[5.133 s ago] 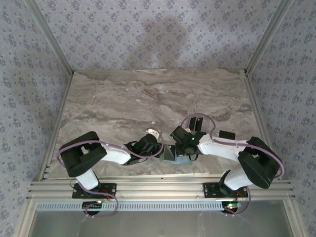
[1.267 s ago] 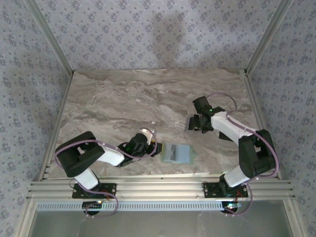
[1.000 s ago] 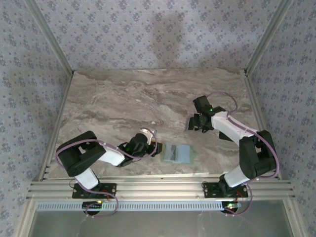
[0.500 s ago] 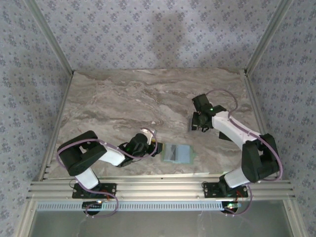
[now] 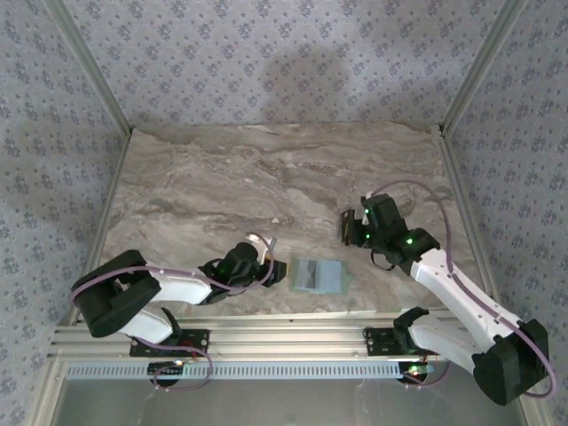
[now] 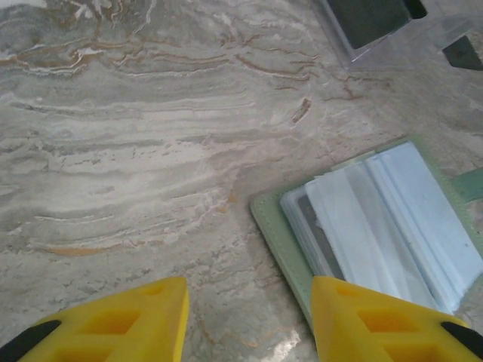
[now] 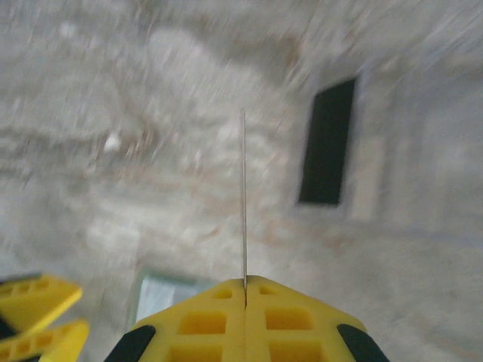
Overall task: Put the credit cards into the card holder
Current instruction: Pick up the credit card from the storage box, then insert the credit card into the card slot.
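Cards number two: one credit card [image 7: 244,196] stands edge-on, pinched in the right hand [image 7: 245,290]; a second credit card [image 7: 327,143] lies flat on the desk [image 5: 222,186]. One card holder [image 5: 318,275] lies open near the middle of the desk's near edge, just beside the spread left hand [image 6: 249,328].

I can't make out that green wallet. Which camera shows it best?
The left wrist view: the card holder lies open, clear sleeves showing. From the top it is small; the right wrist view catches a blurred corner.
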`<move>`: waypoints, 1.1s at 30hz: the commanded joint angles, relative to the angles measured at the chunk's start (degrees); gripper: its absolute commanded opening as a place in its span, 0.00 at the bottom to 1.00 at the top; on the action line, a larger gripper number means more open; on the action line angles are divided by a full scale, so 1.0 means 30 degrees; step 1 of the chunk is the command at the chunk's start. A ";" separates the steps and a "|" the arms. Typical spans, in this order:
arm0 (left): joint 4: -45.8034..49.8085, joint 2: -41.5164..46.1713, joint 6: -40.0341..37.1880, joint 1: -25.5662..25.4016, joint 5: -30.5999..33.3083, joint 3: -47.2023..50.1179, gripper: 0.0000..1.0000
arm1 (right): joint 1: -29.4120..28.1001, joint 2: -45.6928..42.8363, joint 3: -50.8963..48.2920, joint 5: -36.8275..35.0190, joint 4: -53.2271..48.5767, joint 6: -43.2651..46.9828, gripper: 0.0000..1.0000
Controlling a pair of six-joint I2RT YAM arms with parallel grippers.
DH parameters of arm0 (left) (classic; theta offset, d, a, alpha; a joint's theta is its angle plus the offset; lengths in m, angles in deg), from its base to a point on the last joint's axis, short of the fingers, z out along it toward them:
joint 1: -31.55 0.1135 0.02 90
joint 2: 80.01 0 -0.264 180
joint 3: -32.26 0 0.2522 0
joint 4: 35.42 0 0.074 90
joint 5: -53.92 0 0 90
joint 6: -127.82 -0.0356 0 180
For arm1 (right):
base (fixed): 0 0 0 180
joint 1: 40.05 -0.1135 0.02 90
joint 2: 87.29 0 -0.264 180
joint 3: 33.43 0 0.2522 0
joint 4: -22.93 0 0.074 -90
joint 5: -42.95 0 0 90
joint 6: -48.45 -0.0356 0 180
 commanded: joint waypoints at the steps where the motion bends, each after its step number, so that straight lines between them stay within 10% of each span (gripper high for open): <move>1: 0.1789 0.0143 -0.0843 -0.0684 -0.0087 -0.1038 0.45 | -0.0178 0.0042 -0.1389 0.5707 0.1332 -0.0692 0.00; 10: 0.2093 -0.1353 -0.1030 -0.1579 0.0067 -0.2184 0.37 | -0.0212 -0.0539 -0.4363 0.9248 0.2896 -0.2049 0.00; 33: 0.1538 -0.2925 -0.0825 -0.2027 0.0222 -0.2207 0.33 | -0.1038 -0.1143 -0.6718 0.8879 0.2742 -0.3145 0.00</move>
